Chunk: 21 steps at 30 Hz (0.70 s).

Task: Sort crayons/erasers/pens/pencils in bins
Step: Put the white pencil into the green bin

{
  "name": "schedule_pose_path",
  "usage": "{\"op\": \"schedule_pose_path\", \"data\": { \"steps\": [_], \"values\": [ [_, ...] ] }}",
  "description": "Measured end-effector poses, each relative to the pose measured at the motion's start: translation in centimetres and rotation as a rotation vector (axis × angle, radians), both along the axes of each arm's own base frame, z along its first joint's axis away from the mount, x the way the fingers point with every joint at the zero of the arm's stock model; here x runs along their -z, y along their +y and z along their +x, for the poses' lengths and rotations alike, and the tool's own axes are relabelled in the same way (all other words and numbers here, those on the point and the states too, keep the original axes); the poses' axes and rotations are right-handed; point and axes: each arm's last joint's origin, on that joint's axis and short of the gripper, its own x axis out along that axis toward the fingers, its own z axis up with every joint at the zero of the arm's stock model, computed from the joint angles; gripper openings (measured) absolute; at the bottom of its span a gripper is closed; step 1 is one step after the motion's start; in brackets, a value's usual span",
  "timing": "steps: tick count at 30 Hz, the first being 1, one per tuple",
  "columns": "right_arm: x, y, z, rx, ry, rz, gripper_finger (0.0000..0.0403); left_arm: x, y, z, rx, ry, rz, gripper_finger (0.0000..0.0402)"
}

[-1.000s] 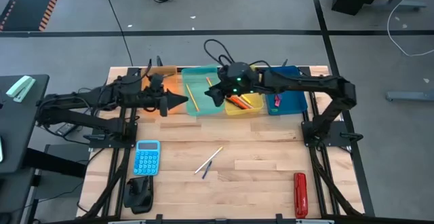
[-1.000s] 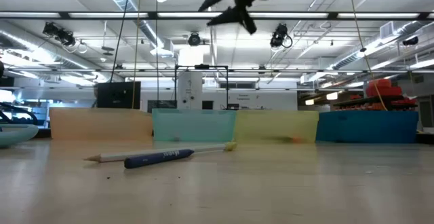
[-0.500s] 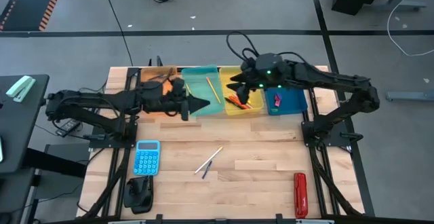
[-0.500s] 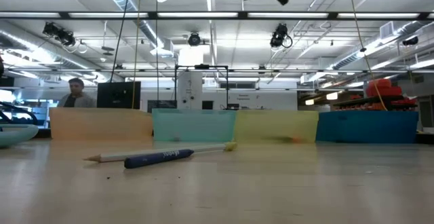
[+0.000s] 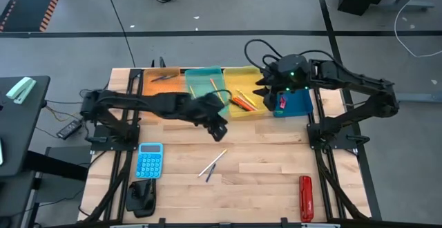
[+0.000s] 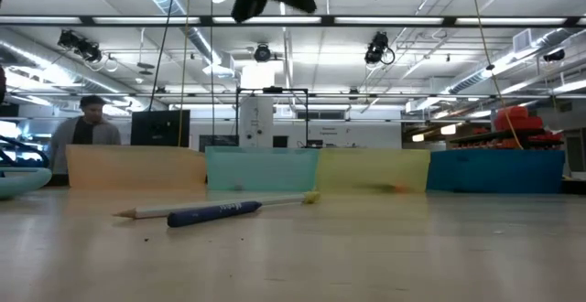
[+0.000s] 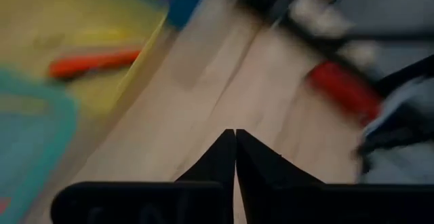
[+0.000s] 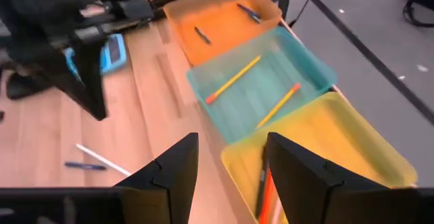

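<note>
The left gripper point(image 5: 219, 133), fingers pressed together and empty, has been swung from the orange bin point(image 5: 160, 84) out over bare table, toward the white pencil point(image 5: 214, 160) and blue crayon point(image 5: 210, 173) left unsorted. The right gripper point(image 5: 266, 90), parted and empty, has been drawn back to between the yellow bin point(image 5: 242, 76), holding pens point(image 5: 240, 102), and the blue bin point(image 5: 298, 106). Two pencils are held in the teal bin point(image 8: 308, 64).

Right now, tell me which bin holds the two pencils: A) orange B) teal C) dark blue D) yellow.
B: the right wrist view shows both pencils lying in the teal bin, between the orange and yellow ones.
</note>
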Motion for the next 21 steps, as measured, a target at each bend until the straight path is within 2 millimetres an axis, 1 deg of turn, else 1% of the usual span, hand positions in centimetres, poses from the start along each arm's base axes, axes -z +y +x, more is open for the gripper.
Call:
{"op": "schedule_pose_path", "data": {
  "steps": [2, 6, 10, 14, 16, 19, 21],
  "values": [
    [0.0, 0.0, -0.4, -0.001, 0.017, -0.02, 0.0184, 1.0, -0.1, 1.1, -0.001, 0.095, 0.004, 0.0024],
    [-0.1, -0.3, -0.8, 0.034, 0.031, -0.068, 0.0184, 3.2, -0.1, 3.0, 0.022, 0.193, -0.018, 0.0032],
    [-0.1, -0.9, -1.0, 0.09, 0.049, -0.106, 0.0184, 5.4, 0.7, 4.2, 0.089, 0.249, -0.148, 0.0048],
    [0.0, -1.5, -1.2, 0.159, 0.049, -0.078, 0.0184, 7.4, 1.7, 4.8, 0.094, 0.321, -0.302, 0.0073],
    [0.0, -1.7, -1.3, 0.173, 0.052, -0.07, 0.0184, 8.1, 1.9, 5.1, 0.104, 0.335, -0.312, 0.0085],
    [0.1, -1.6, -1.4, 0.168, 0.07, -0.074, 0.0184, 9.3, 1.6, 5.8, 0.157, 0.347, -0.268, 0.0097],
    [0.2, -1.7, -1.4, 0.168, 0.08, -0.081, 0.0184, 10.3, 1.3, 6.3, 0.155, 0.361, -0.233, 0.01]
  ]
}}
